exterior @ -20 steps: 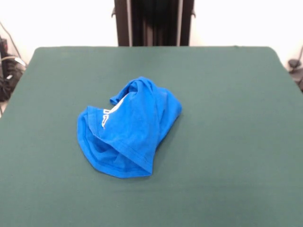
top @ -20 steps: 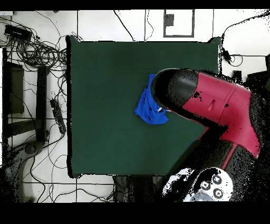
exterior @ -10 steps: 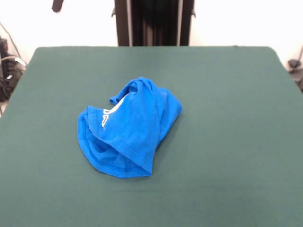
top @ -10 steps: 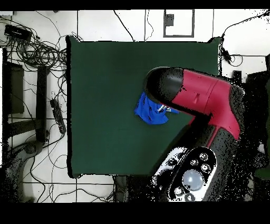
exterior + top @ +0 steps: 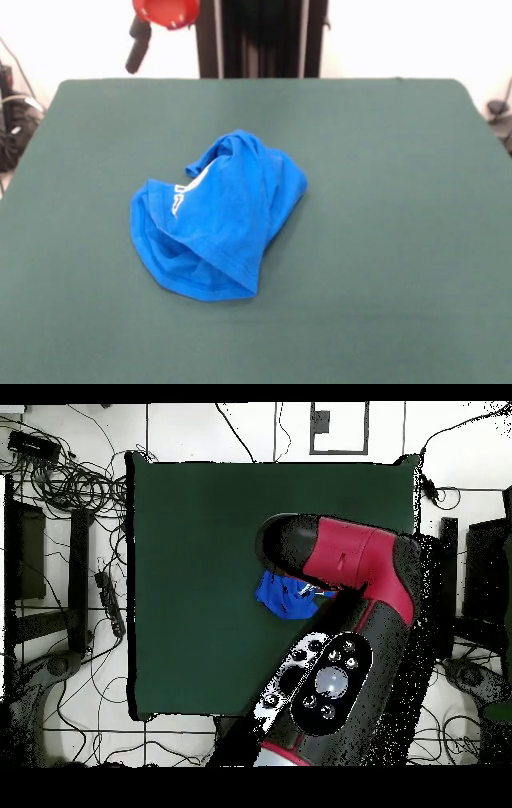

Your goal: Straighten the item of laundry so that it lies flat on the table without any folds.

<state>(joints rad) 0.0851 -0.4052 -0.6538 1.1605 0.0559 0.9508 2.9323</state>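
Observation:
The item of laundry point(image 5: 216, 220) is a bright blue shirt lying crumpled in a heap left of the middle of the dark green table point(image 5: 384, 200). A hemmed edge folds over its front and a bit of white print shows at its left. In the overhead view only part of the laundry point(image 5: 275, 596) shows, because the red and black arm point(image 5: 350, 559) hangs above it and covers the rest. The red gripper end with a black finger point(image 5: 152, 24) pokes in at the top left of the front view. No gripper fingers show in the overhead view.
Tangled cables point(image 5: 70, 479) lie on the floor beside the table point(image 5: 200, 534) in the overhead view. More cables point(image 5: 12, 120) sit off the table's left edge in the front view. The arm's lower link with its round buttons point(image 5: 325, 684) overhangs the table's base-side edge.
The arm has swung over the table, covering more of the shirt from above. Its red gripper end has come into the top left of the front view. The shirt has not moved.

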